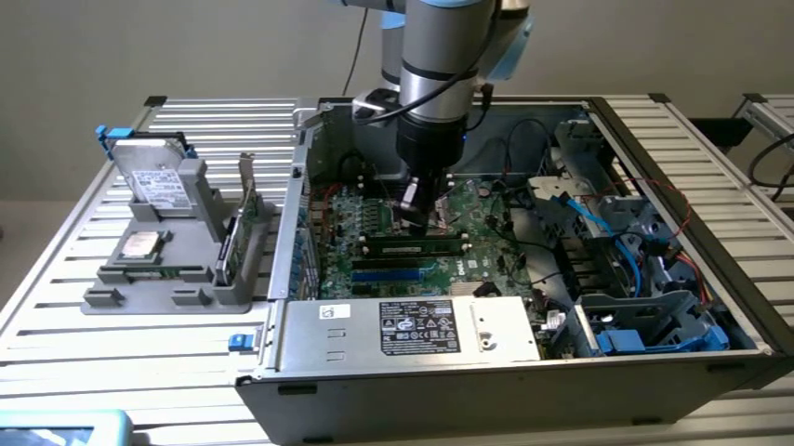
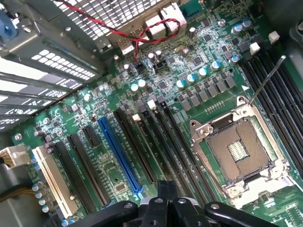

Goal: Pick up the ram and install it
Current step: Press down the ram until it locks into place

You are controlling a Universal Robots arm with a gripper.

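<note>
The ram [image 1: 414, 248] already lies along a memory slot [image 1: 416, 263] on the motherboard [image 1: 372, 223], a long dark-chipped stick running left to right in the exterior view, in the middle of the open computer case [image 1: 496, 372]. The claw [image 1: 414, 212] hangs just above it, close to the far edge of the stick, and whether it touches the ram cannot be told; nor can I tell whether the claw is spread or pressed together, since the black linkage [image 2: 161, 210] seen from the wrist hides the tips. My reading is that the picking up is done and the work is in the installing step, with the stick sitting in its slot and perhaps not fully latched. Finishing that step would call for an even push straight down along the length of the stick, so that both ends seat together and the board is not bent. As for containers, the case holds the motherboard, an empty processor socket [image 2: 241, 156] with its lever raised, a blue expansion slot [image 2: 118, 156], bundles of blue and black cables [image 1: 620, 232] on the exterior view's right, and a power supply [image 1: 410, 327] with a white label at the near side. On the desk [image 1: 74, 307], to the exterior view's left of the case, a grey holder tray [image 1: 149, 279] carries a hard drive [image 1: 155, 181] standing at its far end, a processor chip [image 1: 139, 244] lying flat, and a green expansion card [image 1: 242, 218] standing on edge.
</note>
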